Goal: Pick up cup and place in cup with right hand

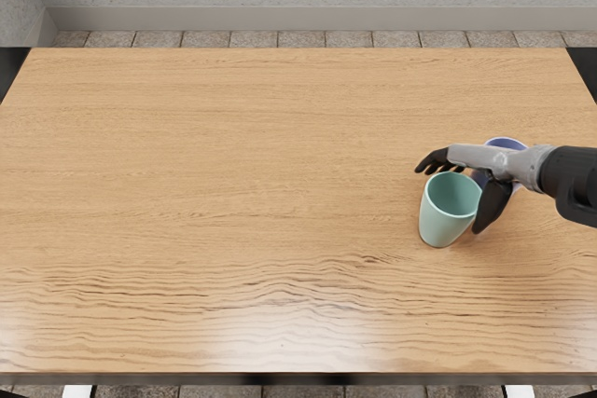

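Note:
My right hand [451, 198] reaches in from the right edge, its fingers spread. The dark fingers [434, 161] extend past the back rim of a light green cup [444, 221], and the thumb points down along the cup's right side. The green cup stands on the table, mouth up. Behind the palm and wrist is a blue-purple cup [506, 143]; its rim shows above the hand, while most of its body is hidden. Whether hand and green cup touch is unclear. The left arm is out of view.
The wooden table [233, 184] fills most of the view, with its front edge near the bottom. Beyond its back edge lie a tiled floor and a grey wall.

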`<state>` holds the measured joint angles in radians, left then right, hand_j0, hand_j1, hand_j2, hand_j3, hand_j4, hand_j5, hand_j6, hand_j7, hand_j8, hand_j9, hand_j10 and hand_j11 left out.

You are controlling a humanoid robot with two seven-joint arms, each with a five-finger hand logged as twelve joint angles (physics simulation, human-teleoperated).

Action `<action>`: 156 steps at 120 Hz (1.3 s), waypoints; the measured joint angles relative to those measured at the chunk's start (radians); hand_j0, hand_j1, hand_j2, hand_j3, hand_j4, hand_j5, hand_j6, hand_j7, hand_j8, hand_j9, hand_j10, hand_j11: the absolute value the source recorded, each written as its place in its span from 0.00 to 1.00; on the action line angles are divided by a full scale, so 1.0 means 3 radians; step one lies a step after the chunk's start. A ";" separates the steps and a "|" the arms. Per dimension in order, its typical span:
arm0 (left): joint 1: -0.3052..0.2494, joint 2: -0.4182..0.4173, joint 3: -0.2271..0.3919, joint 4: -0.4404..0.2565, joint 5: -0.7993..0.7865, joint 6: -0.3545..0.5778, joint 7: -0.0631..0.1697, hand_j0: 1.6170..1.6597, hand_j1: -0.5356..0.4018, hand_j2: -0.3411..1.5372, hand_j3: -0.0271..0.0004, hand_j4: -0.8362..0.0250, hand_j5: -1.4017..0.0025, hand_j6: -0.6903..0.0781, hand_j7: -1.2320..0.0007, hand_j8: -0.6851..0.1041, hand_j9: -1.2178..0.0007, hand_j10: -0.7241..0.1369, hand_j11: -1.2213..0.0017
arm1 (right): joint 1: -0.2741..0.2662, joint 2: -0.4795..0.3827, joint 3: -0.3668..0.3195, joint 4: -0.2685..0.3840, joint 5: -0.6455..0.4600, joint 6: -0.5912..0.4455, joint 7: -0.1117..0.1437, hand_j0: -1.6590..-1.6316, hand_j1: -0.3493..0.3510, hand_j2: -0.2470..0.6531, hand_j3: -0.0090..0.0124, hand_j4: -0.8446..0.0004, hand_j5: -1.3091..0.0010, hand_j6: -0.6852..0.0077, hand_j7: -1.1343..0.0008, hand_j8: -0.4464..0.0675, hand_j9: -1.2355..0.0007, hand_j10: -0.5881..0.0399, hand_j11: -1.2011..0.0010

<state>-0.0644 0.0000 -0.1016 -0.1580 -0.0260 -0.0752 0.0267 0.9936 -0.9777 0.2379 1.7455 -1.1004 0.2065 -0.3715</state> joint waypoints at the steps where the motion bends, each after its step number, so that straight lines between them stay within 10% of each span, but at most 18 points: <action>1: 0.0000 0.0000 0.0000 0.0000 0.0000 0.0000 0.0000 0.96 0.93 0.18 0.98 0.96 0.99 0.88 0.99 0.85 0.99 0.83 0.99 | -0.0001 -0.0001 0.0000 0.0000 0.0000 0.0000 0.0000 0.03 0.51 0.27 0.42 0.70 0.75 0.62 0.72 0.38 0.74 0.54 0.73; 70: 0.0000 0.0000 -0.0001 0.0000 0.0000 0.0000 0.0000 0.96 0.93 0.18 0.98 0.96 0.99 0.88 0.99 0.85 0.99 0.83 0.99 | -0.0002 -0.0032 0.0045 0.0000 0.0043 0.0178 0.0004 0.06 0.67 0.21 0.38 0.54 0.62 0.51 0.56 0.11 0.60 0.31 0.59; 156: 0.0000 0.0000 0.0000 0.0000 0.0000 0.0000 0.0000 0.96 0.93 0.18 0.98 0.96 0.99 0.88 0.99 0.85 0.99 0.83 0.99 | 0.0246 -0.0216 0.0563 -0.0200 0.0757 0.0860 -0.0021 0.08 0.75 0.26 0.44 0.63 0.54 0.63 0.48 0.27 0.51 0.24 0.50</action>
<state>-0.0644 0.0000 -0.1016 -0.1579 -0.0260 -0.0752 0.0266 1.0674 -1.0425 0.4069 1.6854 -0.8732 0.4646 -0.3778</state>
